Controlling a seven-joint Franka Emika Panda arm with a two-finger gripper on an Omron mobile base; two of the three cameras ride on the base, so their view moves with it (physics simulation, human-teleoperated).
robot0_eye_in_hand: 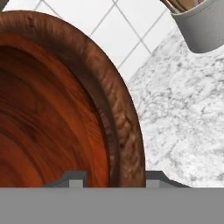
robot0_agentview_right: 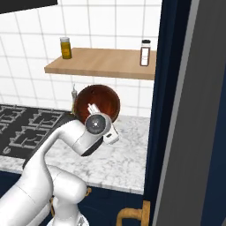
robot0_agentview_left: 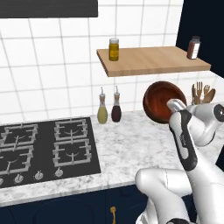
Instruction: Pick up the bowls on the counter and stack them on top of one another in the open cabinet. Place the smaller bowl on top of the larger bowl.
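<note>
One bowl is in play: the larger bowl (robot0_agentview_left: 162, 99), deep and reddish-brown, is held off the tabletop (robot0_agentview_left: 131, 144) and tipped on its side, so its hollow faces back toward the base cameras. It hangs below the open cabinet (robot0_agentview_left: 153, 61), a bare tan board on the tiled wall, toward that board's right half in the left base view.

The tool (robot0_eye_in_hand: 114, 178) is clamped on the larger bowl's rim: the hand view shows one dark tip inside the glossy hollow and the other outside the thick rim, with the wood between them. In the left base view the hand covers the bowl's lower right edge; in the right base view the wrist covers its lower middle, so neither base view shows the grip itself.

The left base view shows two bottles (robot0_agentview_left: 109, 109) standing against the wall, left of the bowl and just right of the black hob (robot0_agentview_left: 43, 148); in the right base view the bowl hides all but one bottle top. A yellow jar (robot0_agentview_left: 113, 49) stands at the cabinet's left end and a spice shaker (robot0_agentview_left: 193, 47) at its right end. A grey utensil holder (robot0_eye_in_hand: 202, 26) stands on the marble to the bowl's right, its wooden utensils (robot0_agentview_left: 202, 92) rising just behind the arm.
</note>
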